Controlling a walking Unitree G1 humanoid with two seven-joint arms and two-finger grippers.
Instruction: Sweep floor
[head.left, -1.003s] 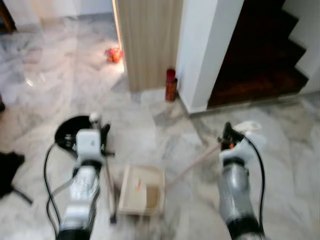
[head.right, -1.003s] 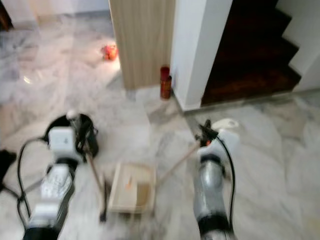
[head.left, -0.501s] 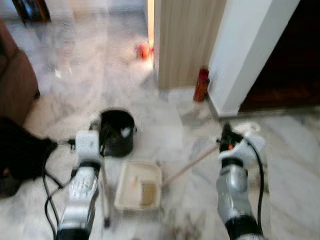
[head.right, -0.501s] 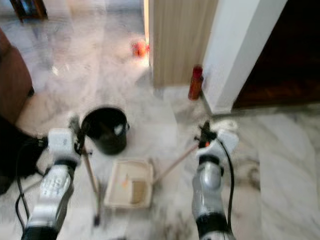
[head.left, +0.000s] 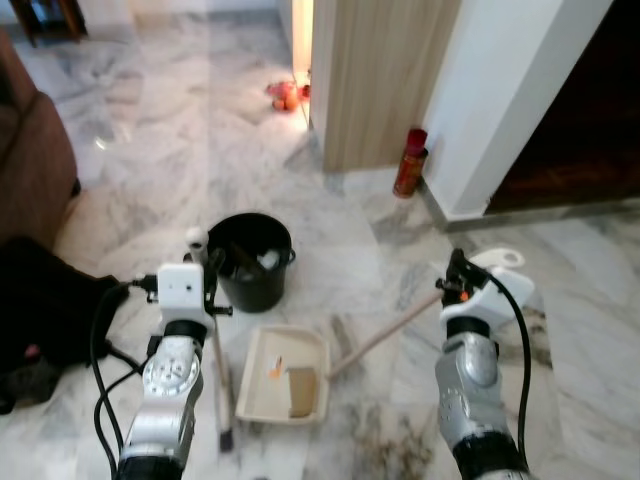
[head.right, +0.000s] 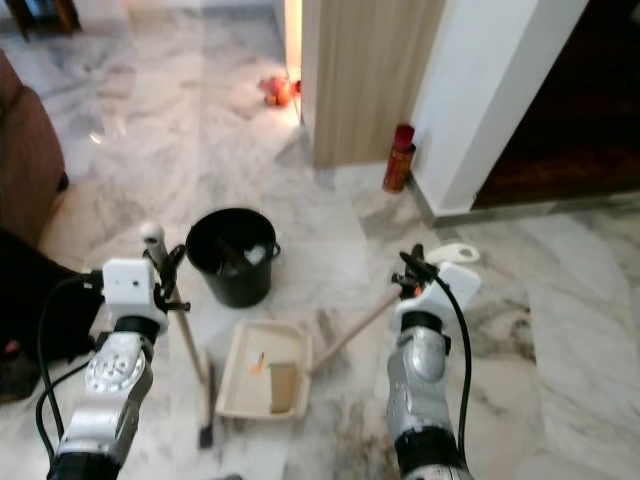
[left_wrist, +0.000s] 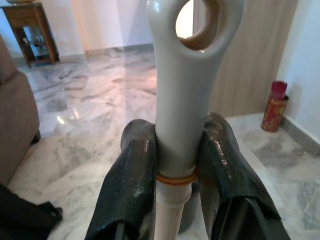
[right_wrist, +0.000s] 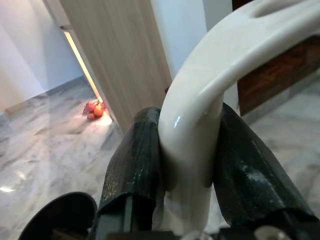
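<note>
My left gripper (head.left: 205, 272) is shut on the white top of a broom handle (left_wrist: 175, 100). The broom stick (head.right: 190, 350) runs down to the marble floor beside a cream dustpan (head.left: 262, 398). A brown scrap (head.left: 300, 390) and a small orange bit (head.left: 275, 369) lie in the pan. My right gripper (head.left: 455, 277) is shut on the white loop grip (right_wrist: 200, 115) of the dustpan's long wooden handle (head.left: 385, 335). A black bin (head.left: 250, 285) stands just beyond the pan, with white bits inside.
A wood-clad wall (head.left: 385, 80) and a white pillar (head.left: 510, 100) rise ahead, with a red can (head.left: 409, 162) at their foot. Dark stairs (head.left: 575, 130) lie to the right. A brown sofa (head.left: 30, 150) and a black bag (head.left: 45, 305) stand on my left. Orange items (head.left: 285, 95) lie far ahead.
The camera has swung and steadied, so the bin and sofa have come into fuller view and the picture is sharper. Both grips look unchanged.
</note>
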